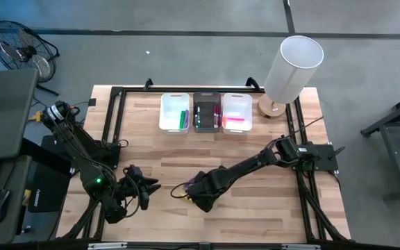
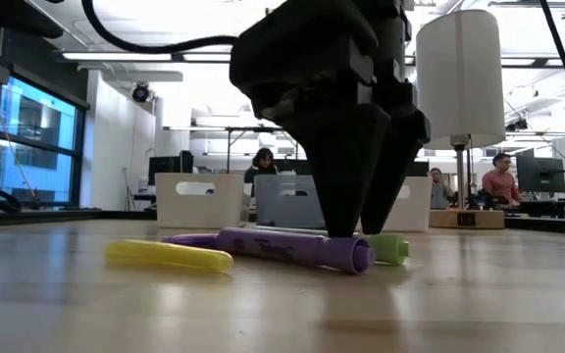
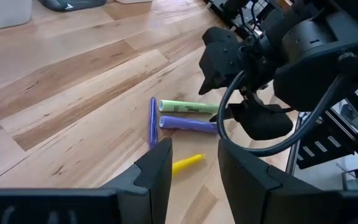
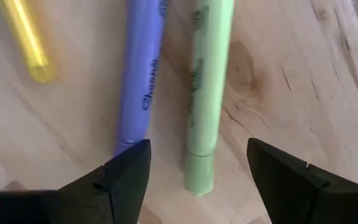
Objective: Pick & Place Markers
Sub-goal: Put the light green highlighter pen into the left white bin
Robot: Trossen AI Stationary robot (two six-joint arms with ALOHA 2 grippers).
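Several markers lie flat on the wood near the table's near edge: a green highlighter, a purple highlighter, a yellow one and a slim purple pen. My right gripper is open and points down over them. Its fingers stand on either side of the green highlighter's end, and one finger is close to the purple highlighter's end. In the low view the right gripper reaches down to the purple highlighter. My left gripper waits mostly closed, left of the markers.
Three bins stand in a row at the far side: a white bin, a dark bin and a white bin, each holding markers. A white cylindrical lamp stands at the far right. A black frame edges the table.
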